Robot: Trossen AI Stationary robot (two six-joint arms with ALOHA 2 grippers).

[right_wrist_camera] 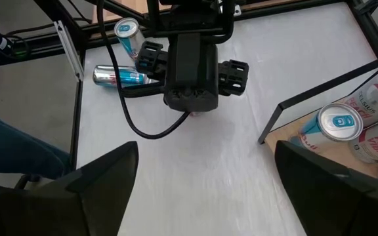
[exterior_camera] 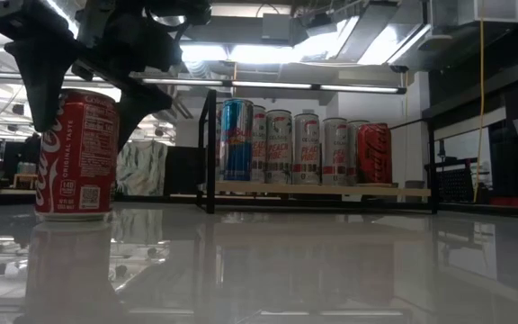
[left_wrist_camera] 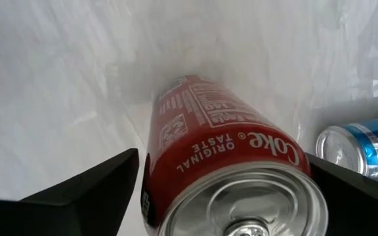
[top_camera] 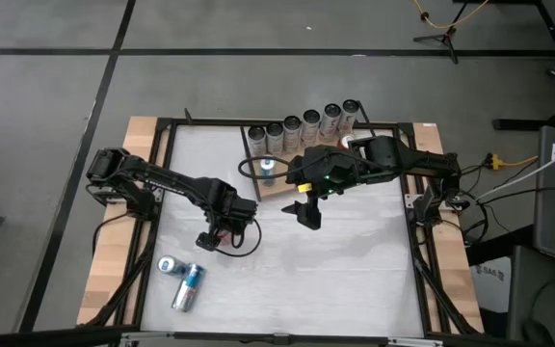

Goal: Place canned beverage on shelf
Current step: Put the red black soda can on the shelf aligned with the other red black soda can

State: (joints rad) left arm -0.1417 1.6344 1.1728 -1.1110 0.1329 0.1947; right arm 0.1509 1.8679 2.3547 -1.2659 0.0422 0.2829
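Shelf: flat light-wood board in thin black wire frame, holding a row of upright cans at the bench's far edge.
Red cola can stands on glossy white bench between left gripper's spread fingers; the low view shows it upright. Right gripper hangs apart nearby.

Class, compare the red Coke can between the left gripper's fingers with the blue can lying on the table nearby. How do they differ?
The red Coke can stands upright; the blue can lies on its side. The Coke can is red with white lettering; the blue can is blue and silver. The Coke can sits between the open left gripper fingers; nothing holds the blue can. Both rest on the white table.
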